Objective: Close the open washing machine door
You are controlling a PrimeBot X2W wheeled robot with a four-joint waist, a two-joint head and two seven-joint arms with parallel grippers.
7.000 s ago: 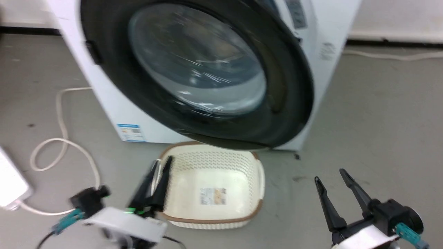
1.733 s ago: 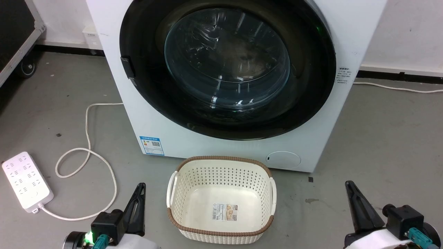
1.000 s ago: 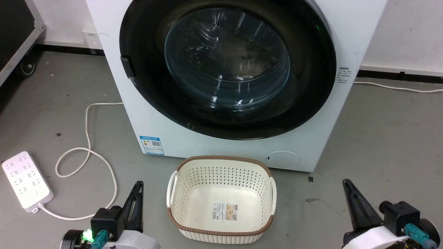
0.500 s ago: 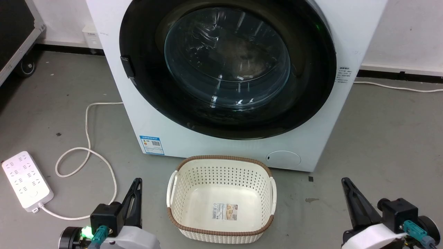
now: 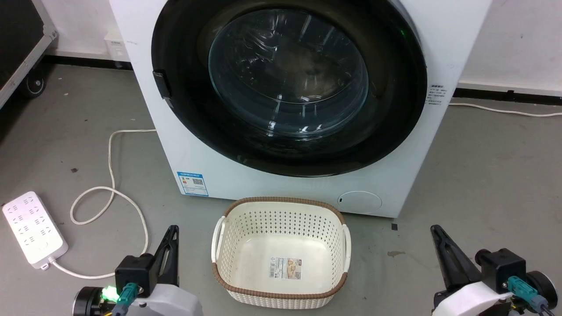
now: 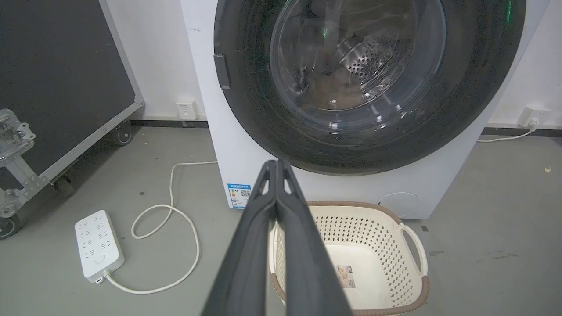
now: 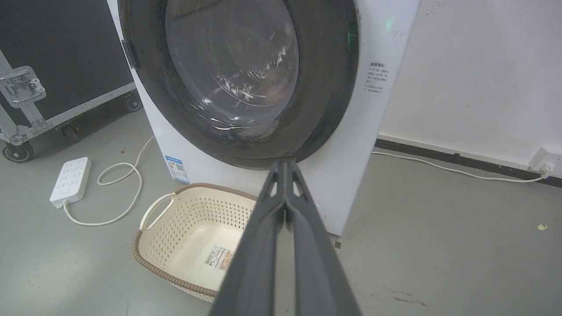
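**Head view.** The left gripper [image 5: 172,233] sits low at the lower left. Its two long dark fingers point up and are pressed together with nothing between them, near the basket's left side. The right gripper [image 5: 436,235] mirrors it at the lower right, likewise closed tight and empty, well apart from the basket.

The large round black-rimmed washing machine door [image 5: 287,79], with its bulging clear glass window, lies flush in the front of the big white washing machine [image 5: 184,149]. Whether the latch has caught cannot be confirmed from this angle.

Seven seconds ago the door stood swung out over the basket and the right gripper's fingers were spread. Since half a second ago neither gripper has shifted noticeably.

Count on the grey floor:
- one cream perforated plastic basket [image 5: 281,200] with a brown rim, standing just before the machine
- one white power strip [image 5: 28,228]
- one looped white cable [image 5: 109,193]

**Left wrist view.** The arm's own fingers [image 6: 254,237] rise from the bottom edge and meet at the tips, which lie over the door's lower rim. One perforated steel drum [image 6: 369,66] shows through the glass. One blue-and-white sticker [image 6: 239,195] sits low on the machine's front. One black wheeled case [image 6: 57,66] stands to the left.

**Right wrist view.** The arm's own fingers [image 7: 259,237] are shut together, tips just under the door's lower rim. One white wall socket [image 7: 544,160] is at the far right.
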